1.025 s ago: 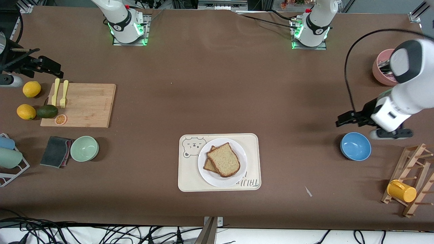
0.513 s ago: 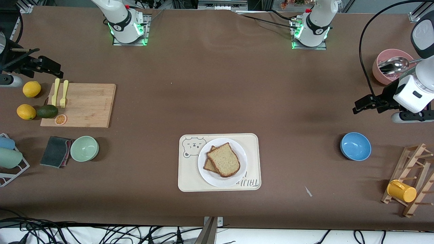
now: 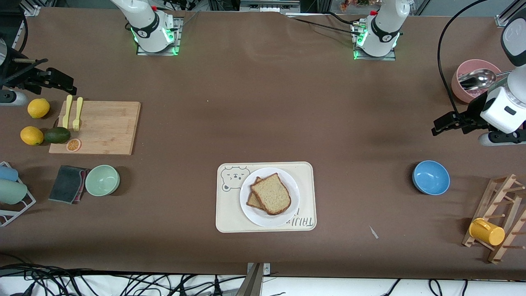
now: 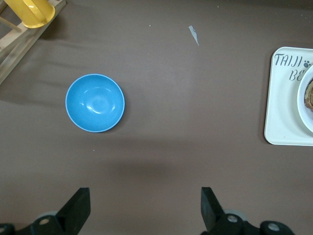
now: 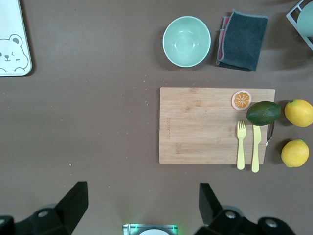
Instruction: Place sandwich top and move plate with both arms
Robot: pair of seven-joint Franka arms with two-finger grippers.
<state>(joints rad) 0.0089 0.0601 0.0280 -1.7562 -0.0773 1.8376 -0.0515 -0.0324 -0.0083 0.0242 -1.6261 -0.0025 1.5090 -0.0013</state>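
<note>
Sandwich top (image 3: pixel 271 194): you see grainy brown bread, dark crust, lying on the bread below.
Plate (image 3: pixel 250 214): round, glossy white.
Left gripper (image 4: pixel 144 210): spread wide over bare tabletop (image 3: pixel 263 115).
Right gripper (image 5: pixel 142 205): spread wide, empty.

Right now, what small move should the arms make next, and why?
Probably bring the left gripper, open over bare table near the pink bowl, in toward the plate. The sandwich top already lies on the other slice, and the plate still sits on the tray.
</note>
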